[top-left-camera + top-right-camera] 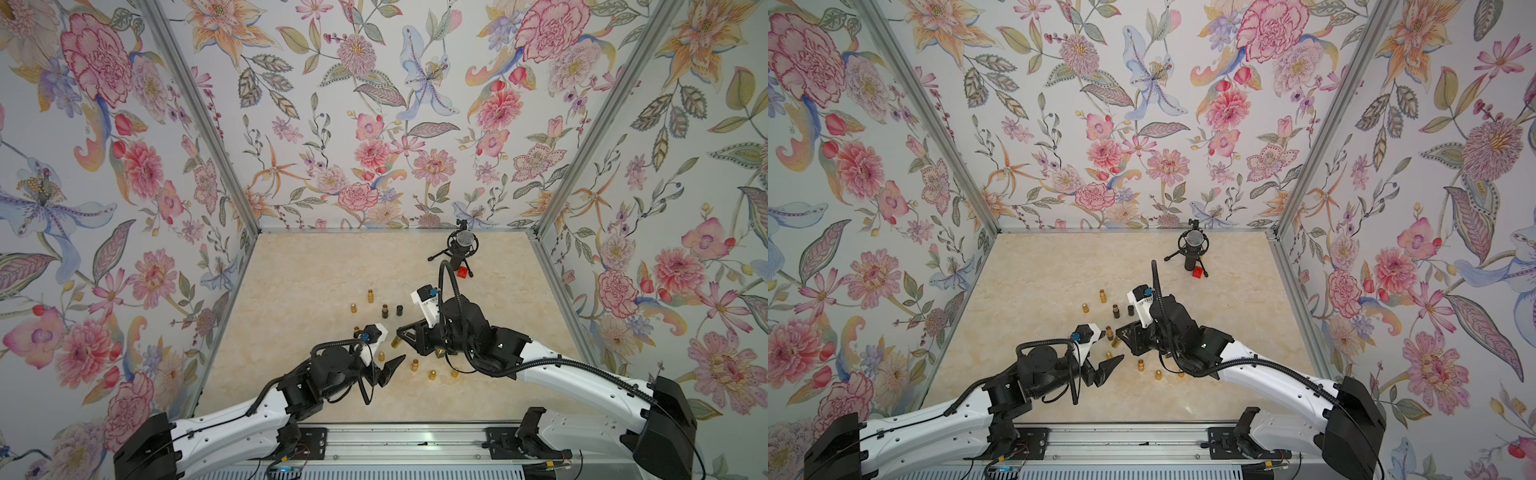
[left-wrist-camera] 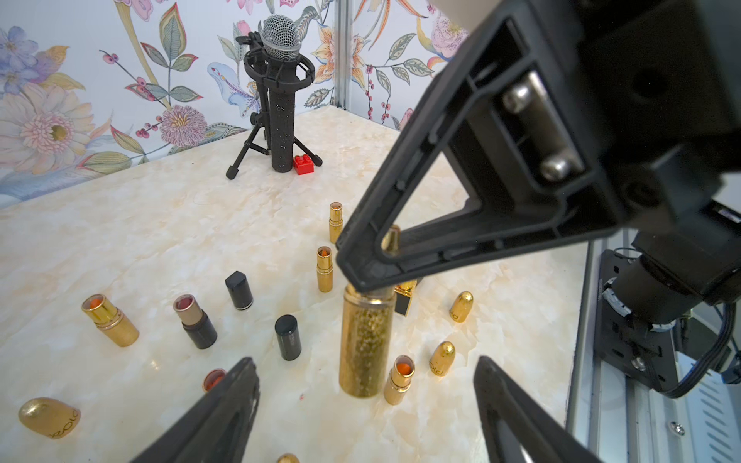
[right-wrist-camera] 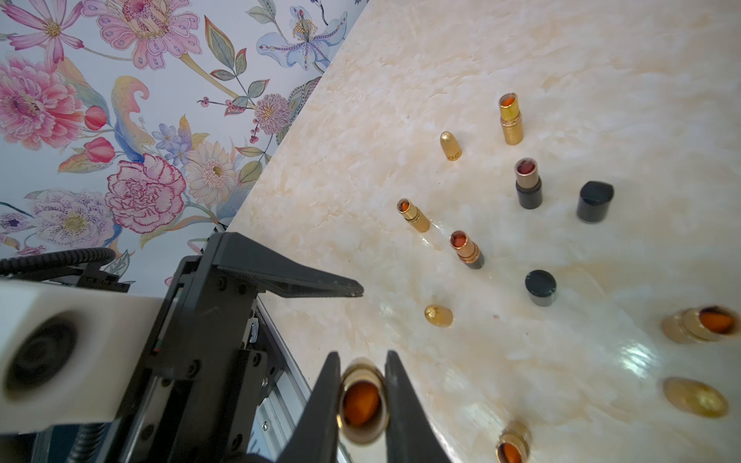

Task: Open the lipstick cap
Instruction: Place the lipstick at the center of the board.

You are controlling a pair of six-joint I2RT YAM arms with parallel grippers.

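My right gripper [image 3: 363, 385] is shut on a gold glitter lipstick [image 3: 363, 401]. Its top is open, and the orange stick shows inside the rim. In the left wrist view the same lipstick [image 2: 365, 340] hangs upright under the right gripper's fingers [image 2: 361, 276], well above the marble table [image 2: 160, 248]. My left gripper [image 2: 365, 385] stands open, a finger either side of the tube's foot, touching nothing. A gold bullet-shaped cap [image 3: 439, 315] lies loose on the table below the left gripper's finger [image 3: 304, 286]. In both top views the grippers [image 1: 388, 365] [image 1: 1119, 332] meet at the table's front middle.
Several open lipsticks and loose gold caps stand around, such as one lipstick [image 2: 399, 379] beside the held tube. There are also two black caps [image 2: 288, 336] [image 2: 239, 289]. A microphone on a tripod [image 1: 461, 245] and a red brick [image 1: 462, 273] stand at the back right. The metal rail [image 1: 395, 440] runs along the front edge.
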